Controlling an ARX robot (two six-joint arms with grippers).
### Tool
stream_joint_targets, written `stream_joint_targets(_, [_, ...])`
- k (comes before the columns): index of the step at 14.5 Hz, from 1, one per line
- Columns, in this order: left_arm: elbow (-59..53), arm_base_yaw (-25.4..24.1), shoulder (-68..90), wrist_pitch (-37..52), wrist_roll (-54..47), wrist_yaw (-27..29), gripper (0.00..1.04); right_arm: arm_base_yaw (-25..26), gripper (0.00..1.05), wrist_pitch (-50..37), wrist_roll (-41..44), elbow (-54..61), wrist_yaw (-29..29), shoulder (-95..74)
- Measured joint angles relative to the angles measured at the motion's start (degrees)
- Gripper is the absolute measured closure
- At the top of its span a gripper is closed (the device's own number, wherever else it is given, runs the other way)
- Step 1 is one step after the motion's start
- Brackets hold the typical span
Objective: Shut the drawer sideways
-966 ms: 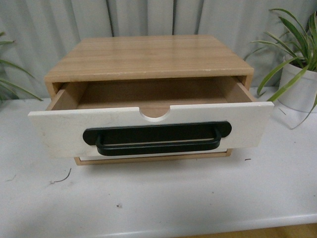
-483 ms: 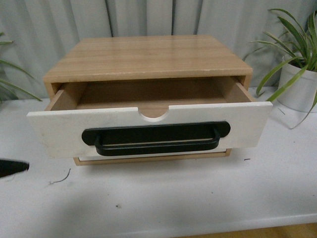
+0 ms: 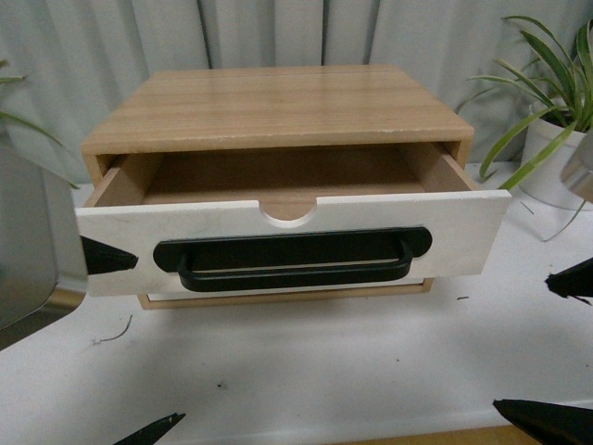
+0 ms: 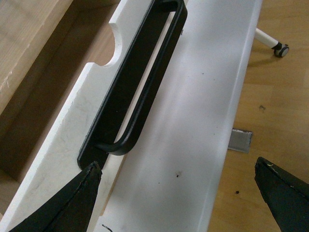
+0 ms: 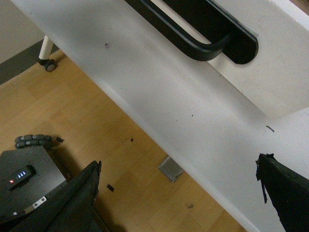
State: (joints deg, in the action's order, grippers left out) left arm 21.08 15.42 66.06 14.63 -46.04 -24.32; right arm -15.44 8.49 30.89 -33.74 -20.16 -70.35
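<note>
Front view, left gripper [image 3: 128, 341]: jaws spread wide, holding nothing. One fingertip [image 3: 107, 255] sits high, the other low at the frame's bottom edge. The left arm [image 3: 23, 241] is a blurred grey mass at the left edge.

The right gripper [image 3: 548, 350] is likewise wide apart and unloaded. Of the right arm [image 3: 581, 165], only a grey sliver shows at the right edge.

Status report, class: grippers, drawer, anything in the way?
Left gripper open, one finger by the drawer front. Right gripper open, off to the side. Drawer pulled out. Nothing seen blocking it.
</note>
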Motion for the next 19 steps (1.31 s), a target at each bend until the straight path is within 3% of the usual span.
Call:
stream_joint_targets(8, [8.7, -1.4, 15.7, 4.3, -2.6, 1.9, 0.07, -3.0, 0.06, -4.0, 1.8, -12.7, 1.4, -17.6])
stream_joint_targets(13, [23.7, -2.8, 33.3, 10.7, -3.9, 8.0, 0.07, -2.4, 0.06, -12.0, 1.0, -25.9, 8.5, -32.9])
stream_joint_targets(19, [24.9, -2.8, 34.7, 11.9, -2.4, 8.2, 0.07, -2.3, 0.06, -15.3, -2.4, -27.1, 10.6, -35.7])
